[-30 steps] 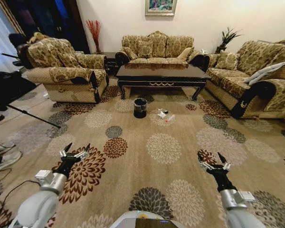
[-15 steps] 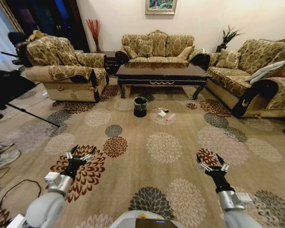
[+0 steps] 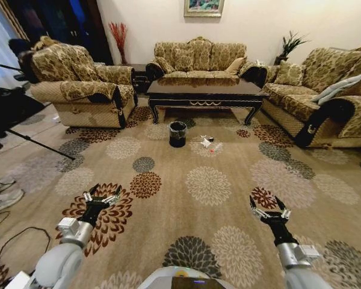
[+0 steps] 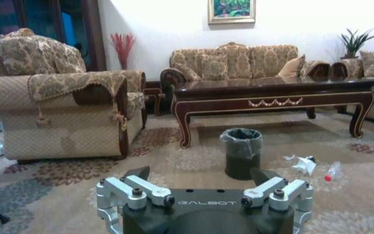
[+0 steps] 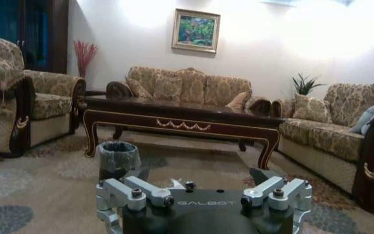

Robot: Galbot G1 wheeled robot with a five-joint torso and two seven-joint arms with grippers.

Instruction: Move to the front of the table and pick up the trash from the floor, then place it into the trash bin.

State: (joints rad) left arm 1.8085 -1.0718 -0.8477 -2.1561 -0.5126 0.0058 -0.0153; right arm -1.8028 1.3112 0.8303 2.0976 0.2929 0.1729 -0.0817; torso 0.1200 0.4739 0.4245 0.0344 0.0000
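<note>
The dark glossy table [image 3: 204, 90] stands far ahead in front of the back sofa. On the carpet before it sits the black trash bin [image 3: 178, 134] with its clear liner. The trash [image 3: 206, 142] lies just right of the bin: crumpled white paper, a small dark cap and a clear piece with a red end [image 3: 215, 149]. My left gripper [image 3: 101, 194] and right gripper [image 3: 268, 203] hover open and empty over the near carpet, well short of it all. The left wrist view shows the bin [image 4: 241, 152], paper [image 4: 302, 163] and red-ended piece [image 4: 332, 171]. The right wrist view shows the bin [image 5: 119, 158] and table [image 5: 180, 117].
A patterned armchair [image 3: 84, 90] flanks the table on the left and a long sofa [image 3: 325, 96] on the right, with another sofa [image 3: 195, 60] behind. A tripod leg [image 3: 36, 144], cables and shoes lie at the far left. Open flowered carpet [image 3: 207, 186] stretches between me and the bin.
The left arm has sunk lower and drawn in a little; the right gripper sits slightly lower too. The whole picture has shifted slightly, so the camera has moved.
</note>
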